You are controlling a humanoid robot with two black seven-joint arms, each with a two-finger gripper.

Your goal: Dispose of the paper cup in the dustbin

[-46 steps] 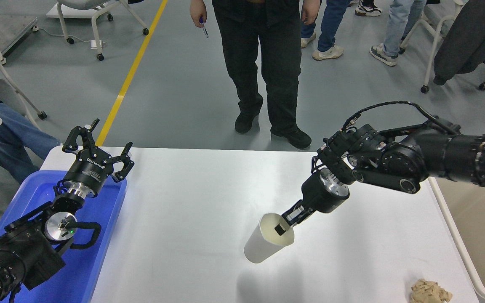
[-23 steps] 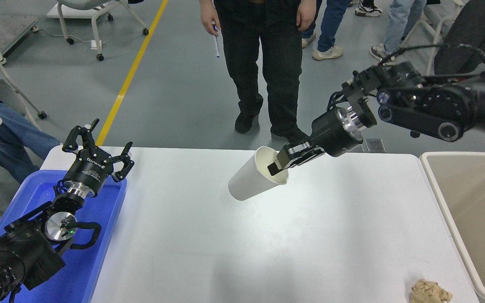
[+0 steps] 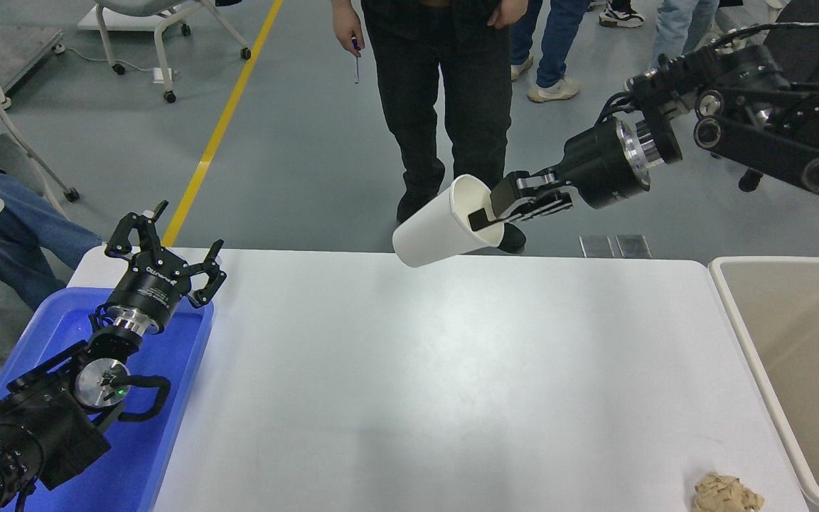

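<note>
The white paper cup (image 3: 434, 227) hangs in the air above the table's far edge, tilted with its bottom to the lower left and its cream inside facing right. My right gripper (image 3: 489, 213) is shut on its rim, one finger inside the cup and one outside. The right arm reaches in from the upper right. The beige dustbin (image 3: 736, 313) stands at the table's right edge, open and well to the right of the cup and below it. My left gripper (image 3: 168, 249) is parked open at the lower left.
A blue plastic tray (image 3: 182, 370) lies under the left arm. A crumpled tan paper wad (image 3: 727, 493) lies at the table's front right corner. A person in black trousers (image 3: 445, 107) stands at the table's far side, just behind the cup.
My right gripper has lifted the cup from low over the table's middle up and away, to above the far edge. The arm has swung upward and to the right.
</note>
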